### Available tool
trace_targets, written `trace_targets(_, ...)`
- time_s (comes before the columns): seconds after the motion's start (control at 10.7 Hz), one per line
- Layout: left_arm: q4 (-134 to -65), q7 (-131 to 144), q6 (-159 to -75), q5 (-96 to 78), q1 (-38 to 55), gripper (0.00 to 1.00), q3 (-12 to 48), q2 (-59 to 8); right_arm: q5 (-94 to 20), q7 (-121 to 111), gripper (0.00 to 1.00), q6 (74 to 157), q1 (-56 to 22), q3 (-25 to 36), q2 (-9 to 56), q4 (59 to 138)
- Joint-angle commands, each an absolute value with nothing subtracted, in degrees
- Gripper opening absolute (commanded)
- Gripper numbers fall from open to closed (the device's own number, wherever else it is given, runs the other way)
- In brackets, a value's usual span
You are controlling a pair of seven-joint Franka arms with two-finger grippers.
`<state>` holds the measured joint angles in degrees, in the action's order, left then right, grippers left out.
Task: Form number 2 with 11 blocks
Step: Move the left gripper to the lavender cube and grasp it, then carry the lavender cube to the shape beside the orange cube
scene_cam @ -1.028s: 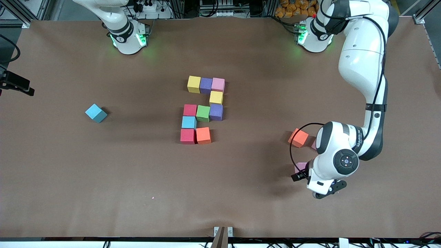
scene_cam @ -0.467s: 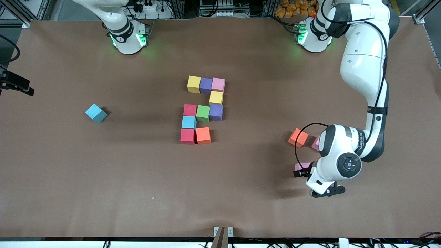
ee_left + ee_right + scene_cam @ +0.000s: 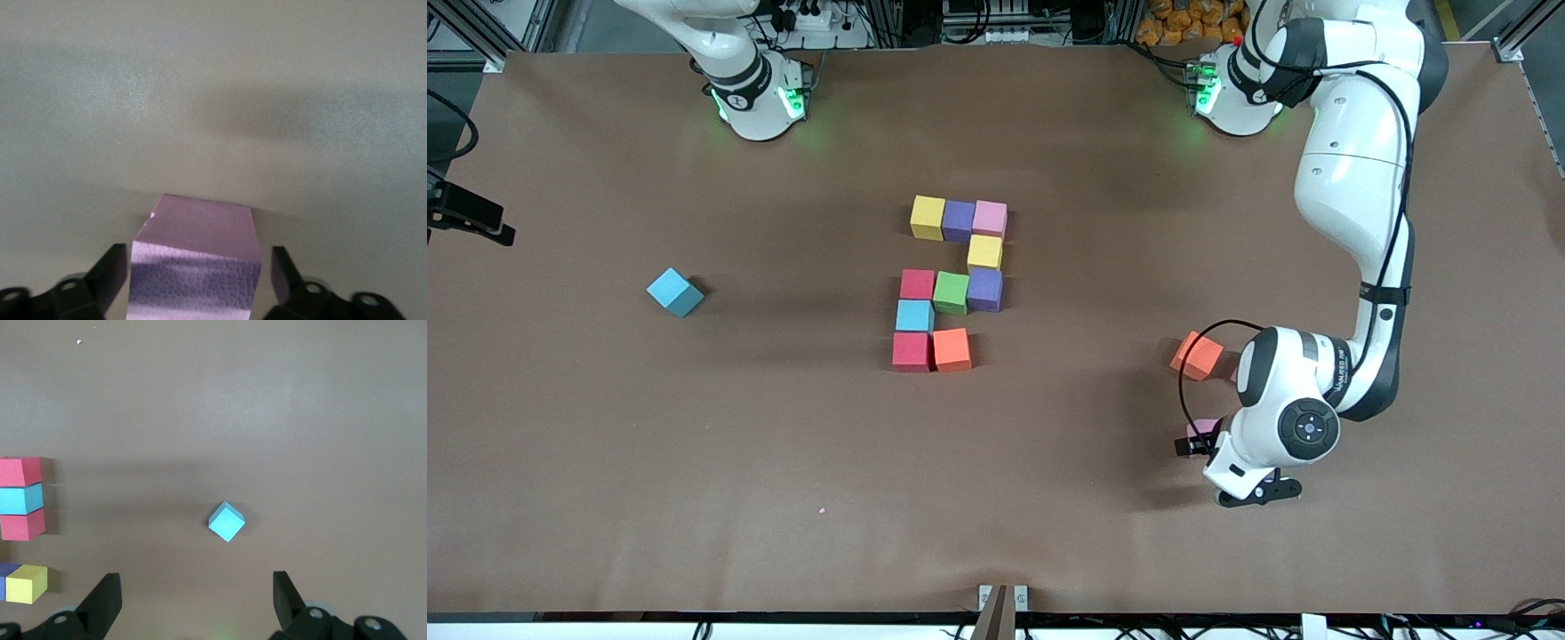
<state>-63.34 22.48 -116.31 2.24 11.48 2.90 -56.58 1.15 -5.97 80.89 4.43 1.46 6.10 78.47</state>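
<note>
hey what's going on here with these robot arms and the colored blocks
The arms are building a number 2 from blocks; ten sit in place mid-table, and the bottom row lacks its last cube. The left gripper is down at a pink block toward the left arm's end of the table, jaws either side of it. An orange block lies nearby. The right arm waits, its gripper open above a light blue block.

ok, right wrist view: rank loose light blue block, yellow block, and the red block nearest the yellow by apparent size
1. The red block: largest showing.
2 and 3. The yellow block looks larger than the loose light blue block; the light blue one sits cornerwise.
</note>
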Motion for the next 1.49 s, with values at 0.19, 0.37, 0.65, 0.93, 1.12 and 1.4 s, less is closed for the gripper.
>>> trace_targets(0.19, -63.3, 22.8, -116.4, 1.8, 11.4, 0.49, 2.9, -55.4, 1.0, -6.0, 1.00, 78.7, 6.0, 1.2, 5.9, 77.8)
trace_targets(0.37, -63.2, 27.4, -116.3, 1.9, 11.9, 0.49, 2.9, -55.1, 0.7, -5.8, 1.00, 78.7, 6.3, 1.1, 6.0, 77.8)
trace_targets(0.65, -63.0, 41.1, -115.8, 1.8, 14.8, 0.49, 2.8, -54.0, 1.4, -5.9, 1.00, 78.9, 6.3, 1.1, 5.9, 77.8)
trace_targets(0.93, -62.9, 62.2, -115.6, 1.8, 19.0, 0.51, 2.8, -53.4, 1.8, -5.9, 1.00, 79.4, 6.2, 1.1, 5.8, 77.8)
trace_targets(1.12, -62.8, 75.7, -115.6, 1.8, 22.1, 0.51, 2.8, -53.4, 1.7, -5.9, 1.00, 79.4, 6.3, 1.1, 5.9, 77.8)
trace_targets(1.4, -62.8, 95.7, -115.7, 1.5, 28.0, 0.51, 3.1, -53.5, 1.8, -6.0, 1.00, 79.4, 6.2, 1.1, 5.9, 77.8)
